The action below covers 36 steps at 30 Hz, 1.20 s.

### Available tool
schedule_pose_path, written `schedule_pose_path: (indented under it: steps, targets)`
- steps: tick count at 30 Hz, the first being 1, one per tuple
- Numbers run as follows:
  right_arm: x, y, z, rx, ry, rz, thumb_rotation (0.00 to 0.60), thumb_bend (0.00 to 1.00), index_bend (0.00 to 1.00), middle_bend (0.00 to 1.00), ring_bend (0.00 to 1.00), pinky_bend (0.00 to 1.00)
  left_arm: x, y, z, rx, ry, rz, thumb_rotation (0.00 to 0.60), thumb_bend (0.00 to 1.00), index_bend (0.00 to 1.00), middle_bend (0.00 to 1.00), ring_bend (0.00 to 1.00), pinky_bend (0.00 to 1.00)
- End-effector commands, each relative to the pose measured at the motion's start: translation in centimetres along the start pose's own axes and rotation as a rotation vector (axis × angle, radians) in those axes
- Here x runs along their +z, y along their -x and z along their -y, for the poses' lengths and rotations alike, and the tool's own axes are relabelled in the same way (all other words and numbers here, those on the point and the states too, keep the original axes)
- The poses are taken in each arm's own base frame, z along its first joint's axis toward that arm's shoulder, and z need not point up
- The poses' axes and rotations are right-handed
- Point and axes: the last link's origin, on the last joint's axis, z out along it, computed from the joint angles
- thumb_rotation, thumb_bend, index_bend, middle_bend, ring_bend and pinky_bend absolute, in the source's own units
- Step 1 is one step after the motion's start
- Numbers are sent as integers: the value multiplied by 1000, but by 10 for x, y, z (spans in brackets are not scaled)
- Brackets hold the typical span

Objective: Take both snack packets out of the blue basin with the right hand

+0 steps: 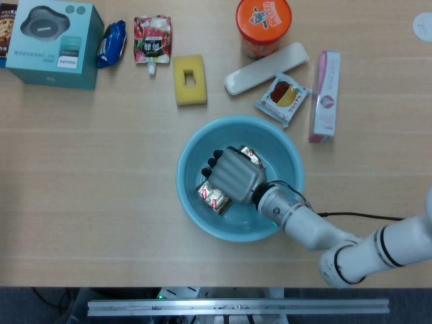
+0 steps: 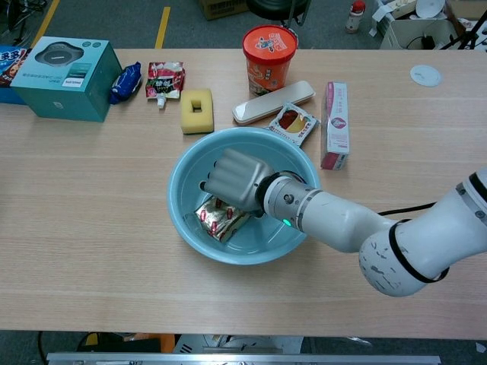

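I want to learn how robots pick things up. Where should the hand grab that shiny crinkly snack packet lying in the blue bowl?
Probably from above, by its free lower-left end: the shiny foil snack packet lies flat on the floor of the round blue plastic basin, and that end sticks out from under the right hand. The basin's walls block any sideways approach.

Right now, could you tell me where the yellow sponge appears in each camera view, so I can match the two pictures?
Head view: the yellow sponge lies above the blue basin, up and left of its rim.
Chest view: the yellow sponge sits just beyond the blue basin's far left rim.
Shared landmark: the orange-lidded cup, right of the sponge in both.
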Motion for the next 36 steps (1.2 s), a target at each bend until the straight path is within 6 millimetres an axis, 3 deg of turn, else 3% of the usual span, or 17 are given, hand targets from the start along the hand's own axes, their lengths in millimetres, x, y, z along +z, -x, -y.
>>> schedule_pose_path:
  steps: [1, 10, 21, 36]
  targets:
    - [3, 2, 3, -19, 2, -8, 600, 14, 262, 361, 299, 596, 0, 0, 1, 0, -4, 1, 600, 360, 225, 187, 109, 100]
    - [6, 4, 9, -54, 6, -43, 600, 19, 297, 388, 329, 597, 0, 0, 2, -2, -4, 5, 600, 359, 225, 187, 109, 100]
    - [7, 13, 14, -89, 7, -83, 600, 112, 397, 454, 409, 648, -1, 0, 3, -3, -6, 9, 600, 360, 225, 187, 109, 100]
    - [5, 13, 12, -59, 3, -160, 600, 206, 581, 585, 569, 787, -1, 0, 4, -2, -5, 15, 600, 360, 225, 187, 109, 100]
